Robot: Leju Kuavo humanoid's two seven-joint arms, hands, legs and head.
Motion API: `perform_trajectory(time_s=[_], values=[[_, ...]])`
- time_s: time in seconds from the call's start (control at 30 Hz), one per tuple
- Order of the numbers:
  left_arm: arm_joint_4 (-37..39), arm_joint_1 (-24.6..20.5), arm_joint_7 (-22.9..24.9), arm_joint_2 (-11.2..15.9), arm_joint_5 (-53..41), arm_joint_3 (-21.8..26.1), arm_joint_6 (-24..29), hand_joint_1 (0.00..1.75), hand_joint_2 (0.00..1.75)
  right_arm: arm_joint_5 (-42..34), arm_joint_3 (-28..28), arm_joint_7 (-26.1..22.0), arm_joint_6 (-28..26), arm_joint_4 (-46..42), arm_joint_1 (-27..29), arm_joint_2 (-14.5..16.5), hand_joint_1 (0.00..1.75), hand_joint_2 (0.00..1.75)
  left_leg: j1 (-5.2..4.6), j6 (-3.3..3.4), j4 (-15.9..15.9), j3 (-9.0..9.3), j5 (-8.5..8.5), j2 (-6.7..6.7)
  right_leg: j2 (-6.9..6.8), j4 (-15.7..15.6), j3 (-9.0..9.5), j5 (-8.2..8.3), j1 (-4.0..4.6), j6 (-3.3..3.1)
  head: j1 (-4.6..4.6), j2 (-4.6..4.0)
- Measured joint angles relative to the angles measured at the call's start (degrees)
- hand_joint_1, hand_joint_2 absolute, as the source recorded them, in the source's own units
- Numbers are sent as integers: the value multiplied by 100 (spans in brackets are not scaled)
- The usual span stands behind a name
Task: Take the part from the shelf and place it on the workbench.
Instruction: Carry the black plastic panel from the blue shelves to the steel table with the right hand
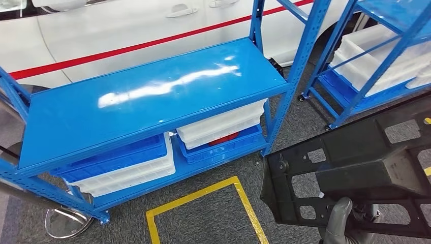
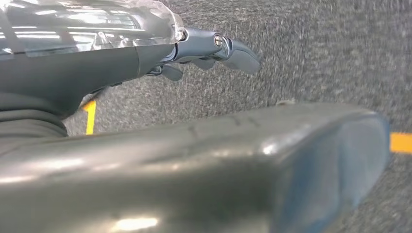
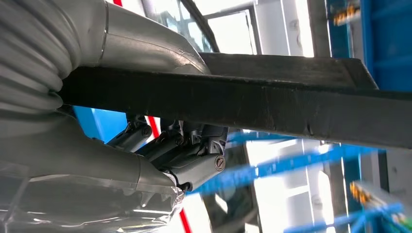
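Observation:
The part [image 1: 366, 168] is a flat black metal frame with square cut-outs, held up at the lower right of the head view, in front of the shelves. My right hand [image 1: 338, 221] grips its near edge from below, the grey thumb lying up against the plate. In the right wrist view the part [image 3: 272, 109] is a dark bar clamped between the thumb and the dark fingers [image 3: 194, 155]. My left hand [image 2: 194, 165] hangs over grey carpet with nothing in it, its fingers [image 2: 218, 48] apart from the thumb.
A blue shelf [image 1: 147, 96] with a bare top stands ahead, with white and blue bins [image 1: 127, 170] on its lower level. A second blue rack [image 1: 366, 86] with white bins is at the right. A white car [image 1: 127, 25] is behind. Yellow tape [image 1: 203, 203] marks the floor.

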Motion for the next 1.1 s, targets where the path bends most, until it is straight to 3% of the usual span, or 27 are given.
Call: perform_trajectory(time_s=[0.03,0.07,0.1,0.13,0.17,0.2,0.27,0.3,0.37,0.4,0.47,0.5,0.53,0.6,0.63,0.7,0.77,0.8,0.83,0.9,0.97,1.03,1.07,1.1], values=[[0,8,2,0,-16,1,1,0,0,3,1,1,-25,0,7,8,175,175,0,2,388,-118,-227,-88,85,9,-59,45,15,-20,-1,0],[0,13,7,0,-37,2,3,0,0,1,1,1,-48,-1,24,10,175,175,-1,12,690,-197,-350,-121,172,22,-115,84,33,-29,-1,0],[0,14,12,0,-57,2,4,0,0,-4,-1,0,-73,-3,47,11,175,175,-3,33,813,-192,-356,-134,264,37,-164,116,51,-31,-1,0],[0,13,21,0,-77,2,4,0,0,-8,-3,1,-100,-9,76,11,175,175,-7,63,716,-82,-255,-147,358,53,-202,141,66,-26,-1,0],[0,13,30,0,-98,2,1,0,0,-11,-5,1,-131,-24,104,11,175,175,-15,107,400,128,-82,-197,447,68,-226,158,78,-20,-1,0],[0,14,39,3,-118,2,-5,0,0,-14,-6,0,-164,-45,126,11,175,175,-23,162,-11,375,87,-305,524,79,-241,169,81,-14,-1,0],[-1,22,65,20,-170,-1,-16,0,0,-15,-8,-3,-242,-94,154,11,175,175,-34,236,-674,762,262,-554,659,99,-274,196,81,21,3,0],[-2,24,80,27,-197,-3,-21,0,0,-14,-11,-5,-281,-120,172,11,175,175,-39,249,-820,838,269,-618,722,105,-298,216,67,53,3,0],[-2,13,103,25,-245,-12,-42,0,0,6,-18,-8,-384,-190,233,11,175,175,-38,249,-920,856,283,-549,849,105,-349,263,51,139,2,0],[-2,5,110,21,-265,-17,-59,0,0,23,-22,-10,-440,-230,270,11,175,175,-27,264,-962,860,307,-471,803,129,-378,253,58,172,3,0],[-1,6,120,13,-304,-25,-99,0,0,63,-27,-15,-567,-319,316,11,175,175,0,313,-1041,856,360,-306,499,412,-526,49,84,229,29,0],[-2,15,126,13,-325,-27,-115,0,0,83,-28,-18,-628,-349,330,12,175,175,-6,329,-1049,847,373,-222,314,709,-667,-134,78,253,40,0],[-2,29,133,13,-345,-29,-132,0,0,114,-28,-18,-708,-381,346,13,175,175,-12,341,-1049,828,377,-133,214,1109,-855,-340,64,283,54,0],[-2,51,144,13,-383,-37,-163,0,0,194,-32,-17,-862,-432,397,13,175,175,-19,340,-1041,798,378,50,165,1692,-1114,-543,24,338,55,0],[-1,56,145,13,-401,-46,-181,0,0,239,-34,-17,-936,-460,425,13,175,175,-20,337,-1036,792,376,139,146,1704,-1096,-486,5,360,55,0],[0,53,146,9,-445,-75,-215,0,0,324,-36,-17,-1064,-526,464,13,175,175,-19,315,-1017,800,362,282,7,1033,-699,-123,-19,377,56,0],[0,56,145,6,-496,-117,-238,0,0,407,-29,-17,-1208,-597,486,13,175,175,-46,260,-977,811,329,384,-247,297,-298,112,9,315,54,0],[0,60,143,7,-520,-137,-249,0,0,440,-21,-17,-1275,-632,498,14,175,175,-60,230,-960,819,315,430,-320,128,-220,144,29,270,52,0],[0,64,142,7,-538,-152,-262,0,0,472,-12,-17,-1337,-661,512,15,175,175,-73,199,-953,825,308,480,-317,80,-218,137,50,219,49,0],[0,60,138,8,-564,-173,-297,0,0,524,9,-17,-1425,-710,553,20,175,175,-63,135,-933,840,281,527,-179,66,-255,175,36,137,47,0],[0,68,140,8,-579,-191,-325,0,0,561,28,-17,-1481,-746,580,26,175,175,-33,74,-672,744,58,285,-47,37,-280,223,7,55,41,0],[0,87,146,9,-583,-207,-339,0,0,582,50,-17,-1520,-766,587,33,175,175,-10,41,42,442,-372,-33,93,37,-318,256,7,5,35,0],[0,93,150,10,-583,-210,-345,0,0,595,57,-16,-1534,-767,589,35,175,175,-6,33,440,271,-546,-98,172,44,-338,266,13,-7,35,0],[0,96,154,12,-583,-212,-352,0,0,609,61,-16,-1549,-767,593,37,175,175,-5,30,701,156,-614,-124,255,55,-352,272,19,-11,35,0]])
